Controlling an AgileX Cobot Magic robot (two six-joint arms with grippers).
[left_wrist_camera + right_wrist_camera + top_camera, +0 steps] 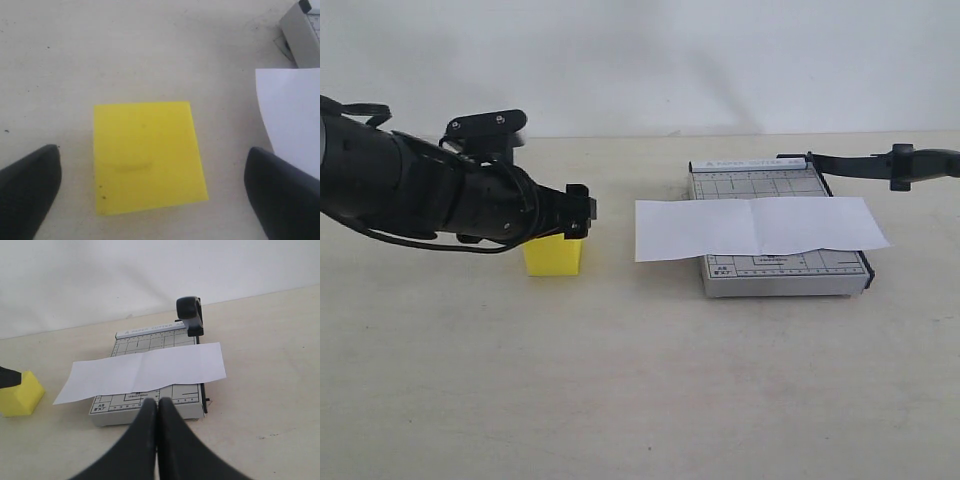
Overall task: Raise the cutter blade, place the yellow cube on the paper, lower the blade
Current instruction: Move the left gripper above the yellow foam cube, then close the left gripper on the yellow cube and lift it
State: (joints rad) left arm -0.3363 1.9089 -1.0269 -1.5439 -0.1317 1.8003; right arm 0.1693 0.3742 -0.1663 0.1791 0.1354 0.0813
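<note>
Beige counter met white wall; left end effector hung spread over the bright yellow plastic cube, right end effector pressed together.

The exterior view looks from the front, a little above the worktop, across it to the white wall, at middling range; the left wrist view looks steeply down from close above the yellow cube, framed by the left gripper; the right wrist view sits low and farther back, facing over the right gripper across the paper cutter to the wall; all three share the yellow cube, the paper and part of the paper cutter.
</note>
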